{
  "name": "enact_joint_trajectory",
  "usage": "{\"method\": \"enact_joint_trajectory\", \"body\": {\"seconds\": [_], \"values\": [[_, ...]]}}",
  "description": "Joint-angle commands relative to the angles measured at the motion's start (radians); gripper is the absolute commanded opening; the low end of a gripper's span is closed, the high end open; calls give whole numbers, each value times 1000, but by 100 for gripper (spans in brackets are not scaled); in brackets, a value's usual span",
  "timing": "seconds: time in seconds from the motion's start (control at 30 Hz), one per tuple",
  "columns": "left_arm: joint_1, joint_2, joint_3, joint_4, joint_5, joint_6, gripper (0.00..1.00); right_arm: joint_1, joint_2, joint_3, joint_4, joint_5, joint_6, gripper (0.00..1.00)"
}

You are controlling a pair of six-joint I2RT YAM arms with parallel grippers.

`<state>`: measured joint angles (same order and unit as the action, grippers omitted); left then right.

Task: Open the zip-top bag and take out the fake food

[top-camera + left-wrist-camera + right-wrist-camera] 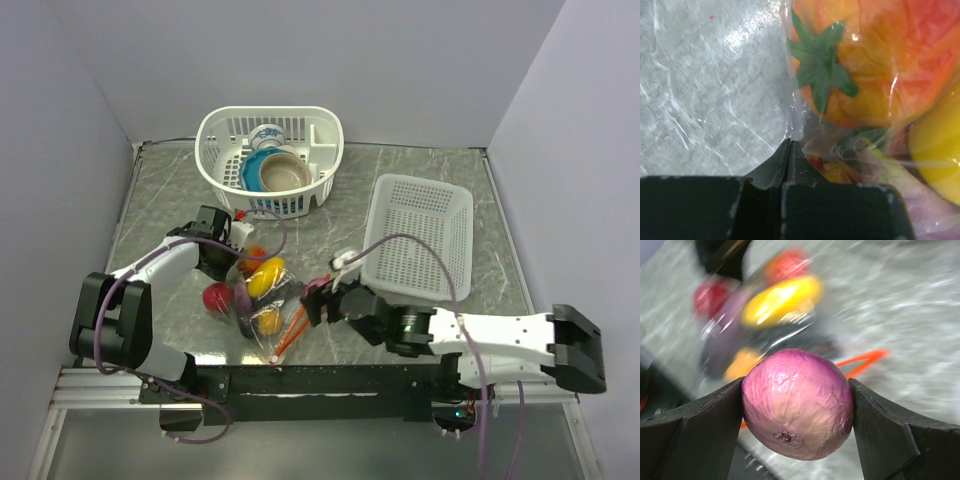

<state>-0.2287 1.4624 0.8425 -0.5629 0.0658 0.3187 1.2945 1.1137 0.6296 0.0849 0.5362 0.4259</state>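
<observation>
The zip-top bag (258, 300) lies crumpled on the table, its red-orange zip strip (293, 331) at the near end. Inside it show a yellow lemon (266, 277), an orange (268, 320) and an orange-red fruit (252, 256). A red apple (217, 297) sits at its left edge. My left gripper (226, 256) is shut on the bag's far corner; the clear film (794, 120) is pinched at its tips (790, 143), next to the green-capped fruit (860, 60). My right gripper (318, 300) is just right of the bag, shut on the purple onion (797, 402) and holding it above the table.
A round white basket (222, 135) with ceramic bowls stands at the back. A white rectangular tray (420, 235) lies at the right, close behind my right gripper. A black rail (330, 380) runs along the near edge. Grey walls close in on the sides and back.
</observation>
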Motion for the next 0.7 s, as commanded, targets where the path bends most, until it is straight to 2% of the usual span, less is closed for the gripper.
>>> {"method": "enact_joint_trajectory", "body": {"seconds": [0.0,0.1,0.13,0.2,0.23,0.27,0.3,0.33,0.43,0.53,0.6,0.67], "values": [[-3,-71,18,-31,11,-27,1,-179,-167,24,-154,149,11,30],[-3,-97,62,-89,61,-50,1,-308,-262,7,-206,176,129,19],[-4,-103,81,-106,77,-55,1,-395,-281,1,-206,162,137,15],[-6,-125,142,-146,124,-73,1,-472,-305,1,-215,124,142,16],[-4,-131,164,-184,138,-81,1,-554,-286,18,-229,111,152,17],[-4,-143,187,-204,153,-86,1,-589,-263,28,-266,91,160,21],[-6,-149,232,-222,182,-90,1,-631,-238,63,-296,71,171,33],[-6,-154,256,-259,196,-102,1,-690,-179,79,-348,39,197,78],[-8,-165,343,-317,270,-121,1,-742,-80,114,-392,9,200,100],[-9,-186,354,-348,275,-116,1,-744,-71,108,-389,21,200,100],[-6,-209,284,-316,223,-101,3,-744,-92,105,-386,18,195,100],[18,-223,184,-244,135,-64,42,-742,-136,104,-387,16,197,100]]}}
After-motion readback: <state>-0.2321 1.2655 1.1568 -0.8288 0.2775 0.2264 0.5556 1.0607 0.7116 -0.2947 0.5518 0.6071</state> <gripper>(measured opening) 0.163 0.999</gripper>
